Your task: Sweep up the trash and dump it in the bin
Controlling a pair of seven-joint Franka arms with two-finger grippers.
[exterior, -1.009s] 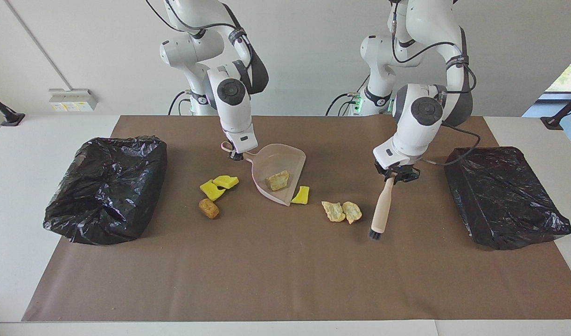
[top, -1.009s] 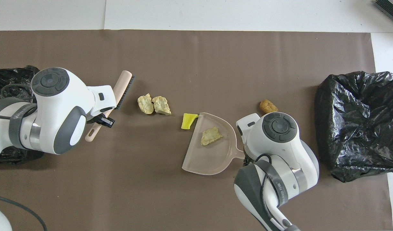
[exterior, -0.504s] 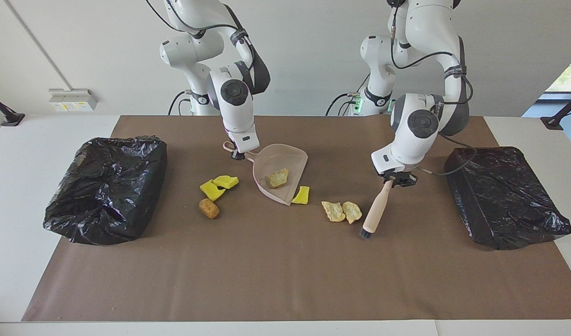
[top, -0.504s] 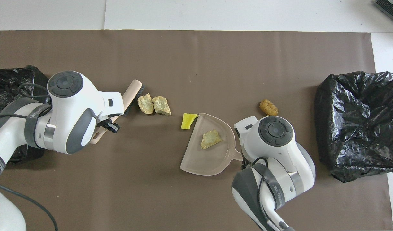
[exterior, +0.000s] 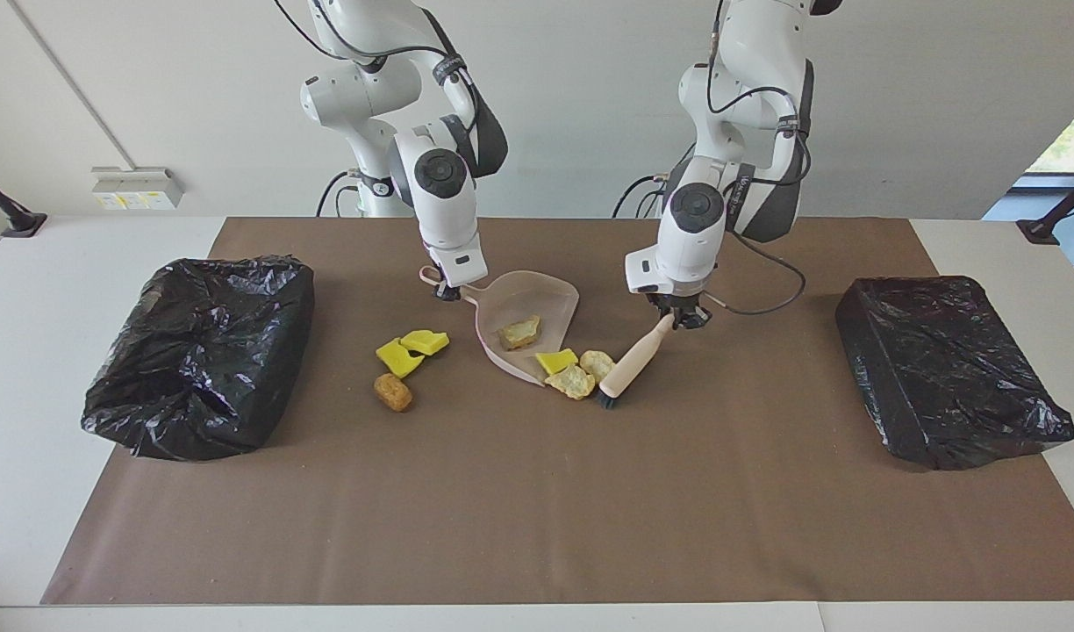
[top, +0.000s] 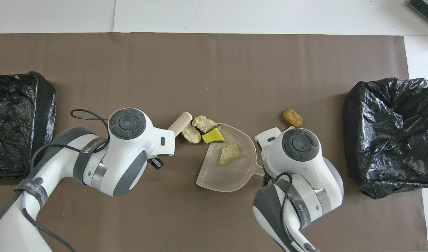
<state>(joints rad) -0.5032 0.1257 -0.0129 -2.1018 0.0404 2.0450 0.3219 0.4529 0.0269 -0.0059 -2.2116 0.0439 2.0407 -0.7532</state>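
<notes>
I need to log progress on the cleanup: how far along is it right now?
Done: one tan chunk lies in the dustpan. In hand: the left gripper holds the brush against two tan chunks and a yellow wedge at the pan's mouth; the right gripper holds the pan's handle. Left: two yellow wedges, the brown nugget, and dumping into a bin.

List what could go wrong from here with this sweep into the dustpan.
1. The brush, held by the left gripper, has bunched two tan chunks and a yellow wedge at the dustpan lip; they may slip past its corner instead of going in.
2. The right gripper holds the pan only by its handle, so the push might swivel it.
3. Two yellow wedges and the brown nugget lie beside the pan, away from the brush, and could be left out.
</notes>
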